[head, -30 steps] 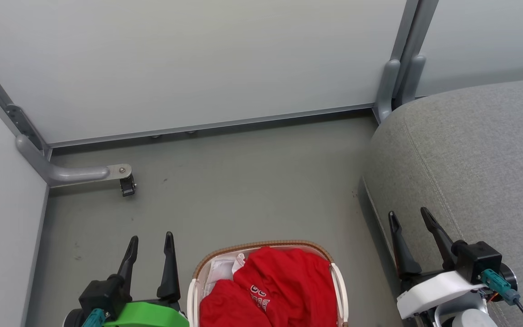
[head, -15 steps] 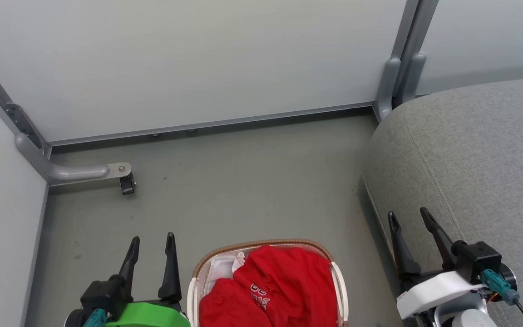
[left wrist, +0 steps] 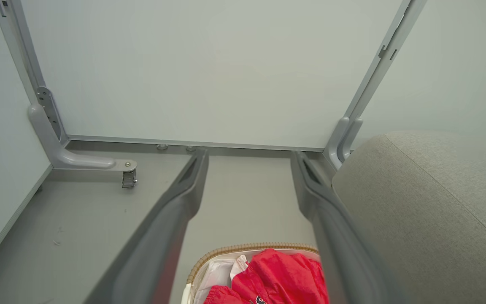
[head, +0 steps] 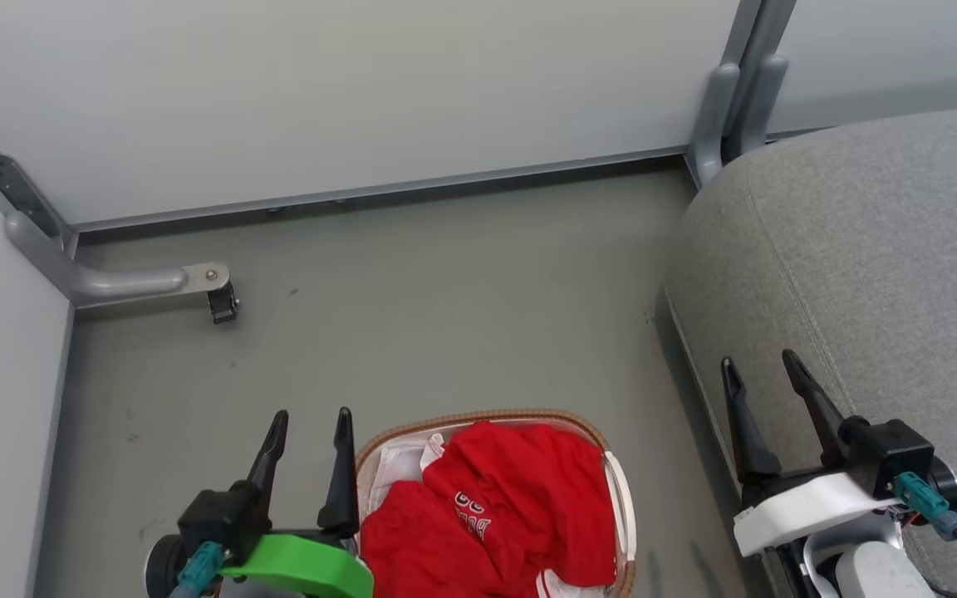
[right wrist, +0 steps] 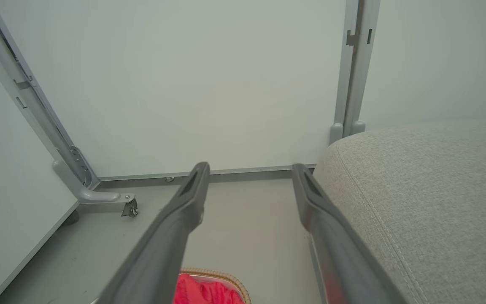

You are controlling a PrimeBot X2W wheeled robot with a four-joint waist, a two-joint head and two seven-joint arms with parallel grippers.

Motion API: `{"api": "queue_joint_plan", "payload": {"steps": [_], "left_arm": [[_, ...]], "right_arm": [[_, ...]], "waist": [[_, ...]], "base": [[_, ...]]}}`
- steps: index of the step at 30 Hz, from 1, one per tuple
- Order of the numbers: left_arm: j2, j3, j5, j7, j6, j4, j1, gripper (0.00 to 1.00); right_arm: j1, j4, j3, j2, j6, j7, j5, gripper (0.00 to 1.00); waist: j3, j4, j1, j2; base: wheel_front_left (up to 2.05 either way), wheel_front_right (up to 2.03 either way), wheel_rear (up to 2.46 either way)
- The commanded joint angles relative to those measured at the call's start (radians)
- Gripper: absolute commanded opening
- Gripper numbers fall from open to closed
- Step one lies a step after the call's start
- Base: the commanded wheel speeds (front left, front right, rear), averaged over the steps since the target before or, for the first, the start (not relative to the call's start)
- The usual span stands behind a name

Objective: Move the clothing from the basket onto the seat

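Red clothing [head: 499, 507] with white lettering lies heaped in the basket [head: 478, 418], a small oval one with a brown woven rim, on the floor at the bottom centre of the head view. My left gripper [head: 311, 418] stands open just left of the basket, holding nothing. My right gripper [head: 759, 363] is open and empty over the seat's front edge. The grey seat [head: 877, 274] fills the right side. The left wrist view has the clothing [left wrist: 285, 276] and basket [left wrist: 247, 247] low between its fingers [left wrist: 175, 211]; the right wrist view catches the clothing [right wrist: 203, 291] beside the seat [right wrist: 428, 194].
White partition panels [head: 345, 91] close off the back and left. A grey metal foot with a small caster [head: 221, 303] juts onto the grey floor [head: 445, 307] at the left. A grey post [head: 736, 91] stands at the seat's far corner.
The head camera has tilted, sliding the whole scene and showing more of the basket. My left gripper has come closer to the basket's left rim. Both grippers stay open.
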State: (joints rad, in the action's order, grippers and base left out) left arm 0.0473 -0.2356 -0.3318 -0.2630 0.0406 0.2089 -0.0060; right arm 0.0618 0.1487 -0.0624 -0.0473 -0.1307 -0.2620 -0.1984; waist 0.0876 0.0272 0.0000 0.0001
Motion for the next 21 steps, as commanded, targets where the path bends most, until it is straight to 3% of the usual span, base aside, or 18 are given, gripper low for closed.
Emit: {"api": "queue_joint_plan", "payload": {"steps": [1, 11, 21], "left_arm": [[0.006, -0.014, 0.016, -0.002, 0.008, 0.013, -0.029, 1.0], [0.006, -0.174, 0.056, -0.002, 0.04, 0.233, -0.24, 1.0], [0.006, -0.407, 0.072, -0.002, 0.066, 0.558, -0.456, 1.0]], "right_arm": [[0.018, -0.011, 0.006, -0.006, 0.0, -0.005, 0.01, 1.0], [0.109, -0.057, 0.064, -0.005, 0.0, -0.005, 0.038, 1.0], [0.209, -0.095, 0.089, -0.005, 0.0, -0.004, 0.023, 1.0]], "waist": [[0.053, -0.01, 0.0, -0.0001], [0.243, -0.042, 0.0, -0.0001], [0.412, -0.09, 0.0, -0.0001]], "base": [[0.0, 0.0, 0.0], [0.0, 0.0, 0.0], [0.0, 0.0, 0.0]]}}
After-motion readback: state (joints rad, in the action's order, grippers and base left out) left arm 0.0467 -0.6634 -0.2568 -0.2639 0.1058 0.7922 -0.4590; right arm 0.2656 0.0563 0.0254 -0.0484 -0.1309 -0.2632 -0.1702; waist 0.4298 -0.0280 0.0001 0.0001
